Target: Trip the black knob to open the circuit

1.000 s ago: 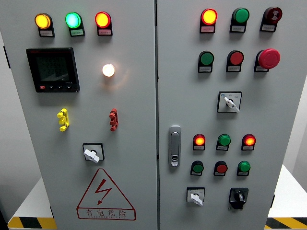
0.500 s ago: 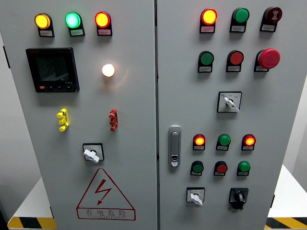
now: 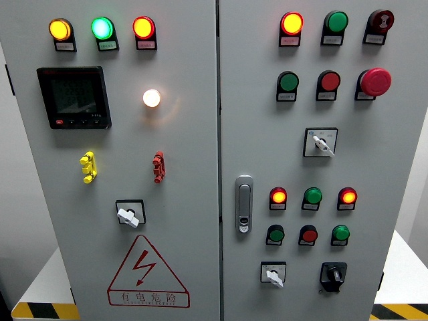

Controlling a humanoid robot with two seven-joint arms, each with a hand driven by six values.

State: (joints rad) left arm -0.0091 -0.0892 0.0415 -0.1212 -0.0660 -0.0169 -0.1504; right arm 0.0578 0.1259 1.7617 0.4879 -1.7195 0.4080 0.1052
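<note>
Grey cabinet (image 3: pixel 187 221) with two doors, filling the head view. On the left door, top row: lit amber lamp (image 3: pixel 59 29), lit green lamp (image 3: pixel 101 28), lit red-orange lamp (image 3: pixel 143 27), each over a small label too fine to read. Below, a dark digital meter (image 3: pixel 73 97), a glowing white lamp (image 3: pixel 152 98), a yellow clip (image 3: pixel 87 166), a red clip (image 3: pixel 158 166), a white selector switch (image 3: pixel 128 215). Low down, a red warning triangle (image 3: pixel 147 271) with a lightning bolt and the characters 有电危险.

Door seam just right of that, then a chrome latch handle (image 3: pixel 244 204). On the right door, lamps and buttons in rows, a red mushroom button (image 3: pixel 374 81) at upper right, two more white selectors, labels unreadable.

Black knob (image 3: pixel 333 275) low on the right door, near its right edge and the bottom of the view; long axis close to vertical, slightly tilted, lower end toward bottom left. Open space before the panel all round it. White ledges with yellow-black hazard stripes at both lower corners.

No hand in view, so open or closed cannot be told.
</note>
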